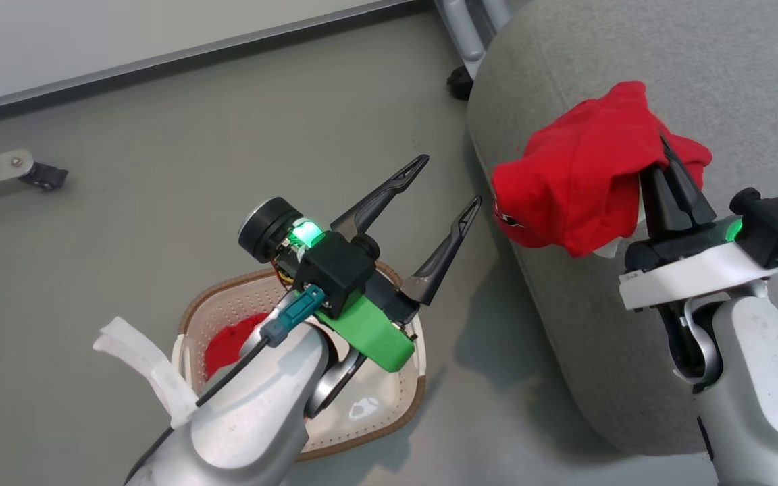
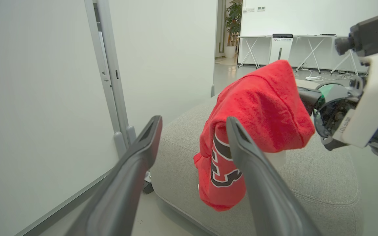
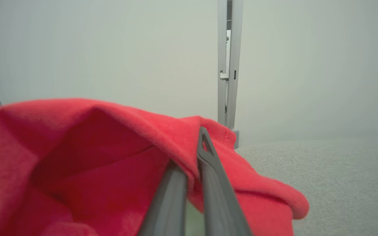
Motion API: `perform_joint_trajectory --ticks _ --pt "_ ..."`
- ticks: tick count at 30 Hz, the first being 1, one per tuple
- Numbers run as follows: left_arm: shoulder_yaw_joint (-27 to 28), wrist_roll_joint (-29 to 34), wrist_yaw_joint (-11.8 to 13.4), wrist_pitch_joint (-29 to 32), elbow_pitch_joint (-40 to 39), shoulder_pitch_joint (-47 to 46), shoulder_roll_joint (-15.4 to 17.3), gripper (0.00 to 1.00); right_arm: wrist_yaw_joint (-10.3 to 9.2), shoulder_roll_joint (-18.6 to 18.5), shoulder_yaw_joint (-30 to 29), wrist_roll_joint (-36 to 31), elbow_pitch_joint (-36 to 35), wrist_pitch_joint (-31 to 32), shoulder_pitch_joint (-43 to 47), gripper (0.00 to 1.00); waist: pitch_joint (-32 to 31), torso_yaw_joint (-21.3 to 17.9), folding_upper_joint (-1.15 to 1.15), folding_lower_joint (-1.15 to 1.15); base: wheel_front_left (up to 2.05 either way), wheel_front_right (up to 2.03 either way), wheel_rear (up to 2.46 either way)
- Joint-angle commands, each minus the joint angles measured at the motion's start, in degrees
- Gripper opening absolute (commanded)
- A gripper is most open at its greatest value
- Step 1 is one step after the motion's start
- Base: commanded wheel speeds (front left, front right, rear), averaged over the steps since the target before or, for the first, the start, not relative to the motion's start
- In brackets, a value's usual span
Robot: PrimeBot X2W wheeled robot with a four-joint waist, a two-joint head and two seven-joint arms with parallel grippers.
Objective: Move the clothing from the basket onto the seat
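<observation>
1. The right end effector [image 1: 667, 162] has its fingers pressed together on a red garment [image 1: 578, 182]. The garment hangs in folds over the edge of the grey seat [image 1: 632, 54] nearest the basket, with black-and-white lettering on its lower fold. It cannot be told whether the cloth touches the cushion
2. The left end effector [image 1: 450, 179] is spread wide with nothing between its fingers. It is above the basket [image 1: 416, 398] and points towards the seat
3. The basket sits on the grey floor [image 1: 159, 169] near the seat. A second red garment [image 1: 227, 344] lies inside it, partly hidden by the left arm
4. The seat is a large rounded cushion with a stitched seam along its side
5. White partition panels [image 2: 28, 98] joined by a grey metal post [image 2: 108, 72] stand behind the seat. Past them the room shows folding tables [image 2: 313, 42], a potted plant [image 2: 233, 23] and a white floor unit [image 2: 281, 44]
</observation>
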Motion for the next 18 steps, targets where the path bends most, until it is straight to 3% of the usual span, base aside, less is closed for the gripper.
perform_joint_trajectory --ticks 1,18 --pt "-0.02 0.70 -0.23 -0.05 -0.01 -0.60 0.49 1.00 -0.04 0.36 -0.84 -0.39 -0.60 -0.14 1.06 0.00 0.74 -3.01 -0.01 0.00 0.00 0.00 0.00" --pt "-1.73 1.07 -0.23 -0.05 0.89 -1.34 1.02 1.00 -0.04 3.93 -8.73 0.15 -2.76 -0.15 7.49 0.00 1.71 -10.58 -0.01 0.00 0.00 0.00 0.00"
